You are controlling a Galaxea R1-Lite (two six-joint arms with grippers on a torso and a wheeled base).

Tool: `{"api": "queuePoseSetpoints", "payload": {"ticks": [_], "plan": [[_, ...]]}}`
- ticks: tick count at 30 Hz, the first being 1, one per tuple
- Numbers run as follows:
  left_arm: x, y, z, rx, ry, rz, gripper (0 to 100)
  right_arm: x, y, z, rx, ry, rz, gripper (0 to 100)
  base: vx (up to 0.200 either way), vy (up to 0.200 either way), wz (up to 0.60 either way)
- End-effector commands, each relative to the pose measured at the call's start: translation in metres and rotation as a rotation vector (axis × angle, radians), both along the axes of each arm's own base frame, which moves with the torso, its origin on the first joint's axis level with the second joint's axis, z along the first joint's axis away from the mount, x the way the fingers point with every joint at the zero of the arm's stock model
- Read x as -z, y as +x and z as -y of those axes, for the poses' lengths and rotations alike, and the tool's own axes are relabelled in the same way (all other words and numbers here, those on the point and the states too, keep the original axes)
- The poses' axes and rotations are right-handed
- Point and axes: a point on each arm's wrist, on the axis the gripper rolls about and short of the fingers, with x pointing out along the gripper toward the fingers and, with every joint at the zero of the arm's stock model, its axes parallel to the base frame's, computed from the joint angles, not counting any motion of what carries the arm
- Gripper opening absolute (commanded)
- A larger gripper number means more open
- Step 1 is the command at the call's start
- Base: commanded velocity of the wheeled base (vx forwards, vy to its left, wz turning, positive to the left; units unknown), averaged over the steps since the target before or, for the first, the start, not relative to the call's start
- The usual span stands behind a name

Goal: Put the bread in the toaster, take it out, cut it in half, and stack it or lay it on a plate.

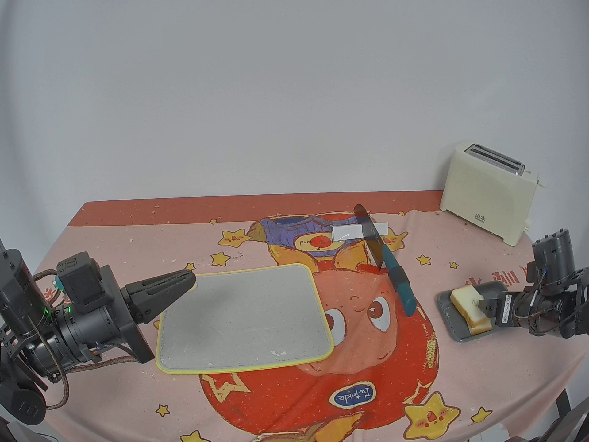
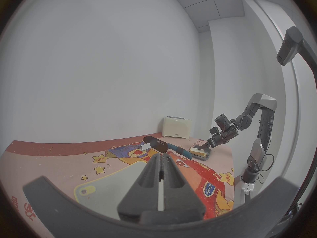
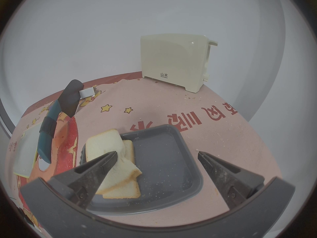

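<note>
While the left tool [image 1: 187, 276] is hovering fully closed and empty near the surface's [image 1: 123, 228] left edge, its tip is sitting over the grey cutting board's [image 1: 242, 317] left corner. The knife [image 1: 386, 259] is lying mid-surface, blade propped on a white block [image 1: 345, 232]. Bread slices [image 1: 471, 307] are lying stacked in the grey plate [image 1: 451, 326] by the right edge, with the right tool [image 3: 157, 154] hanging wide open over them, gripping nothing. The toaster [image 1: 489, 190] is standing at the back right corner.
</note>
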Motion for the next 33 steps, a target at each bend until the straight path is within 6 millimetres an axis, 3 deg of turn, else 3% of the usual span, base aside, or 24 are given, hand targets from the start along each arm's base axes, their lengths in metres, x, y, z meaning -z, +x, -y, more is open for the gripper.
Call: {"api": "queuePoseSetpoints", "payload": {"ticks": [1,13,18,21,26,33], "plan": [[0.0,0.0,0.0,0.0,0.0,0.001,0,-0.002,-0.002,0.001,0.001,0.002,0.011,100,0.0,0.0,0.0],[-0.001,0.0,0.0,0.0,-0.001,0.006,0,-0.008,0.001,-0.001,0.009,0.002,0.053,100,0.0,0.0,0.0],[-0.001,0.0,0.0,-0.002,0.0,0.009,0,-0.025,-0.002,-0.002,-0.007,0.032,0.129,100,0.0,0.0,0.0],[-0.001,0.0,0.0,-0.002,0.003,0.012,0,-0.039,-0.01,-0.021,-0.103,0.07,0.19,100,0.0,0.0,0.0],[-0.001,0.0,-0.001,-0.008,0.003,0.011,0,-0.029,-0.022,-0.041,-0.224,0.089,0.218,100,0.0,0.0,0.0],[-0.004,-0.003,-0.002,-0.014,-0.003,0.023,0,-0.032,-0.025,-0.04,-0.225,0.107,0.273,100,0.0,0.0,0.0]]}}
